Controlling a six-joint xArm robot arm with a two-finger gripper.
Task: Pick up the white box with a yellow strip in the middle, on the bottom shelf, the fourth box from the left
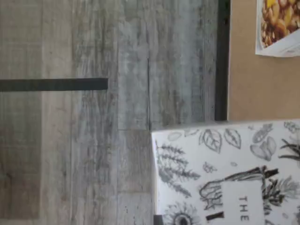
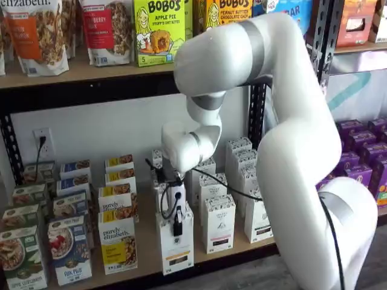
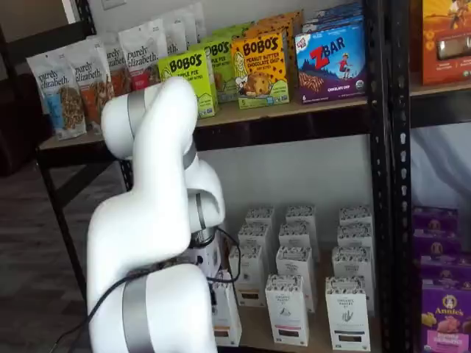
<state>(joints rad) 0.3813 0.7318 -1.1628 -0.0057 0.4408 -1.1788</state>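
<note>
The white box (image 2: 176, 251) stands at the front of the bottom shelf (image 2: 145, 267), with a thin yellowish-and-dark band low on its front. My gripper (image 2: 176, 225) comes down on the box's top. Its white body sits just above the box and a black finger lies flat against the front face, and the fingers are partly open at the box. The wrist view shows the box's leaf-patterned face (image 1: 225, 173) close up, beside the tan shelf board (image 1: 262, 89). In a shelf view the arm hides the gripper, and only the box's lower part (image 3: 227, 315) shows.
Like white cartons (image 2: 219, 223) stand in rows to the right, and "purely elizabeth" boxes (image 2: 118, 244) stand close on the left. Bobo's boxes (image 2: 158, 30) sit on the upper board. A black rack post (image 3: 379, 184) rises at the right. Grey plank floor (image 1: 93, 140) lies beyond the black rail (image 1: 221, 61).
</note>
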